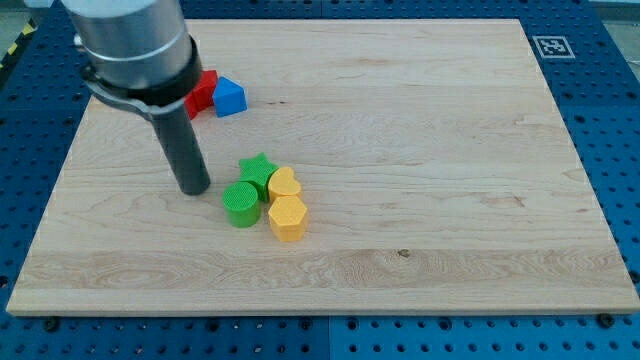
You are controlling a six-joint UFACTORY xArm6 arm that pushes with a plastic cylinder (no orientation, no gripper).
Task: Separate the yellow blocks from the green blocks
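Note:
A green star block (258, 170) and a green cylinder block (240, 204) sit near the board's middle left. A yellow heart-like block (284, 184) touches the star's right side. A yellow hexagon block (287, 217) lies just below it, right of the green cylinder. All four are bunched together. My tip (193, 187) rests on the board just left of the green cylinder and the star, a small gap away.
A red block (203, 92) and a blue block (229, 96) sit together near the view's top left, partly behind the arm's grey body (135, 45). The wooden board (420, 150) lies on a blue pegboard surface.

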